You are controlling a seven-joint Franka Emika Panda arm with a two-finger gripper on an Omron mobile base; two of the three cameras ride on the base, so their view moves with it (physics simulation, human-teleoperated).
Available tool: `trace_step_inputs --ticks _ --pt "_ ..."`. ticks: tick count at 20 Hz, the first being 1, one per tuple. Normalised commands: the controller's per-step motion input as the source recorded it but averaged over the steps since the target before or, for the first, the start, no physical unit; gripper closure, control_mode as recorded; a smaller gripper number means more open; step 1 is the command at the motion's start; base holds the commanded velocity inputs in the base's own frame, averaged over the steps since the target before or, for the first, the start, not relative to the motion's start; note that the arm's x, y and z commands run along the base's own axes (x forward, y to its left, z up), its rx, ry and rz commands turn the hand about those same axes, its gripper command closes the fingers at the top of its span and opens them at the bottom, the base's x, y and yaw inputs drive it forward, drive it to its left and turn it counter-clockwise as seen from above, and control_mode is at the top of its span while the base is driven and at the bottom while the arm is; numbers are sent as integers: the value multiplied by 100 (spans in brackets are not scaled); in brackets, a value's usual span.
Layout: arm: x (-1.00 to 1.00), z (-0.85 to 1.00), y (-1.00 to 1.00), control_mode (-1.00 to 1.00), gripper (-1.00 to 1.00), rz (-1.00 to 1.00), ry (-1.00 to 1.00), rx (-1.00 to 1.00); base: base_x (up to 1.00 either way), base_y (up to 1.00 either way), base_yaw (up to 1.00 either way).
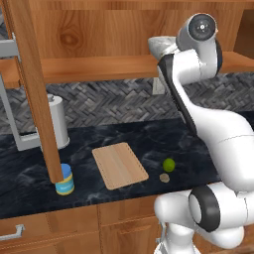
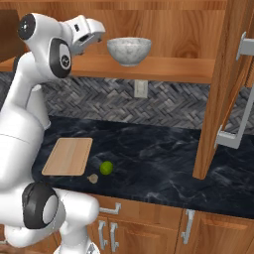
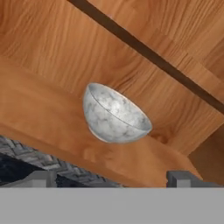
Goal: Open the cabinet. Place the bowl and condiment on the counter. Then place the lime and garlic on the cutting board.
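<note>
Speckled grey-white stone marks the bowl (image 2: 129,50), which sits upright on the bottom shelf of the open cabinet (image 2: 163,68), well above the counter (image 2: 158,149). The gripper (image 2: 94,35) is raised to shelf height just to the left of the bowl in the right base view, a small gap between them, its jaws spread wide and holding nothing. In the hand view the bowl (image 3: 114,114) lies ahead of the two light grey fingertips (image 3: 178,178), centred between them and clear of both. In the left base view the arm's upper link covers part of the bowl, so that only its left side shows, and the gripper itself is hidden behind the arm there. Down on the counter, the condiment (image 1: 65,179) stands near the front edge, partly covered by the lower corner of an open cabinet door (image 1: 37,94). To its right lies the cutting board (image 1: 119,164), bare on top. Further right, off the board, the lime (image 1: 168,164) rests with the garlic (image 1: 164,177) just beside it, toward the near edge; whether the two touch is hard to tell. A white paper-towel roll (image 1: 58,121) stands at the far left, partly behind the door.
</note>
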Motion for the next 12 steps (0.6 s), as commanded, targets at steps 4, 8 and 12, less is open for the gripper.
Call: trace_step_inputs --ticks 4,8,12 --pt "0 -18 -1 -100 -100 19 -37 0 0 0 0" --pt "0 -32 -12 -100 -100 19 -30 0 0 0 0" --pt "19 6 -12 -100 -100 9 -2 0 0 0 0"
